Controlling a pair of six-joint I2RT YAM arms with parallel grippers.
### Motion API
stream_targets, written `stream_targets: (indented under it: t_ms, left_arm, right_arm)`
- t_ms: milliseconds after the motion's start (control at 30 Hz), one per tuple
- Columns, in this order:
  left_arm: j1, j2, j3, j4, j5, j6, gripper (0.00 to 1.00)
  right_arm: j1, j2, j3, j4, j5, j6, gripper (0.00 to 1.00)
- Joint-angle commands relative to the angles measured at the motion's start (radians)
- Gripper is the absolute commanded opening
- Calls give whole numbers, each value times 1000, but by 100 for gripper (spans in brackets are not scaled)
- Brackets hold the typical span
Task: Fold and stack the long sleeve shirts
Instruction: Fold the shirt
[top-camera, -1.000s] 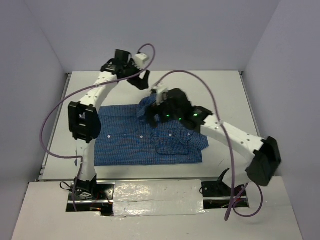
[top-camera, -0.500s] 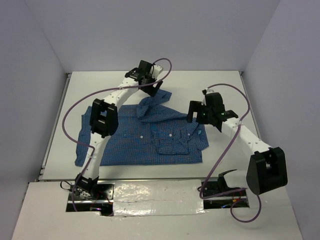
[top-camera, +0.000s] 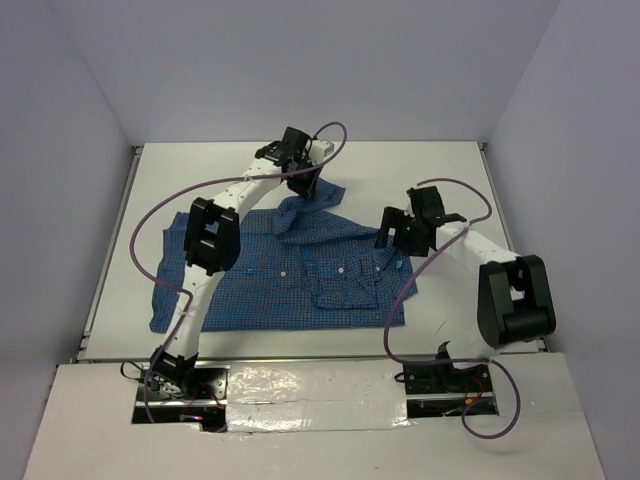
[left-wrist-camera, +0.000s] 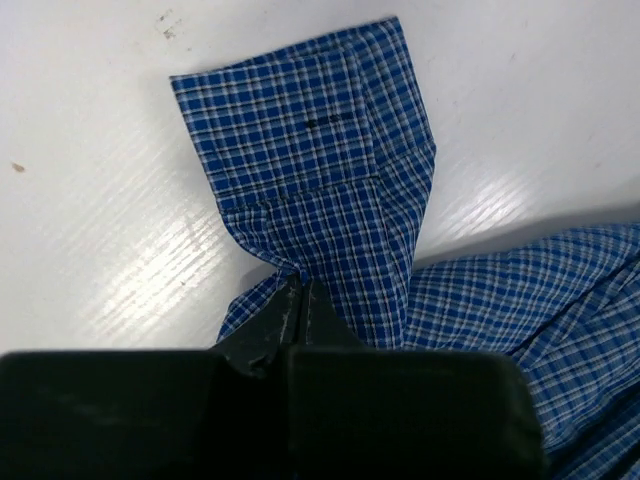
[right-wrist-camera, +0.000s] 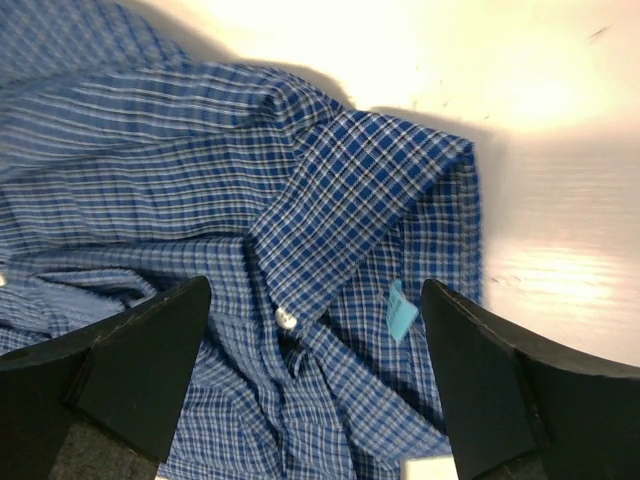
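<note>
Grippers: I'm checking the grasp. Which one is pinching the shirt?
The left gripper: its jaws are shut on the shirt, at its sleeve. The right gripper hangs open over the collar.

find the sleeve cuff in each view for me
top external: sleeve cuff upper centre, beside the left gripper.
left wrist: upper centre, just beyond the closed fingers.
right wrist: not in it; the collar and the shirt's front show.
shared landmark: the blue checked shirt.

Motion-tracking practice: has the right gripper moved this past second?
Yes: the right gripper went rightward across the shirt, toward the table's right edge.
</note>
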Motion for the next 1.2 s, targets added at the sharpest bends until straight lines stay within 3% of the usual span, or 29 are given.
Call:
stream_targets:
  t_ms: [0, 167, 333, 400, 533, 667, 767, 933, 1000, 1167]
  left_arm:
    - [3, 5, 39, 2, 38, -17, 3]
    - [5, -138, -25, 120, -5, -13, 0]
    - [3, -305, -148, 358, -5, -74, 0]
    - [3, -284, -56, 326, 12, -115, 0]
    - [3, -285, -36, 369, 90, -195, 0]
    - [-21, -282, -39, 377, 129, -189, 0]
    - [-47, -291, -62, 365, 104, -117, 0]
    - [-90, -303, -82, 357, 83, 50, 0]
    - [-118, -314, -103, 360, 69, 185, 0]
    - [-205, -339, -255, 401, -130, 583, 0]
  right_arm:
    - [0, 60, 59, 52, -42, 22, 92]
    - [0, 173, 129, 70, 6, 17, 80]
    - [-43, 266, 168, 30, 8, 69, 66]
    - [-55, 278, 151, 45, -3, 83, 65]
    - [-103, 284, 163, 68, -72, 82, 66]
    - [-132, 217, 233, 44, -100, -11, 83]
    - [-135, 149, 328, -2, -83, -45, 91]
    - [-135, 137, 531, -1, -213, 117, 89]
    - [-132, 151, 571, 48, -290, 247, 87]
    - [-126, 166, 507, 130, -269, 395, 85]
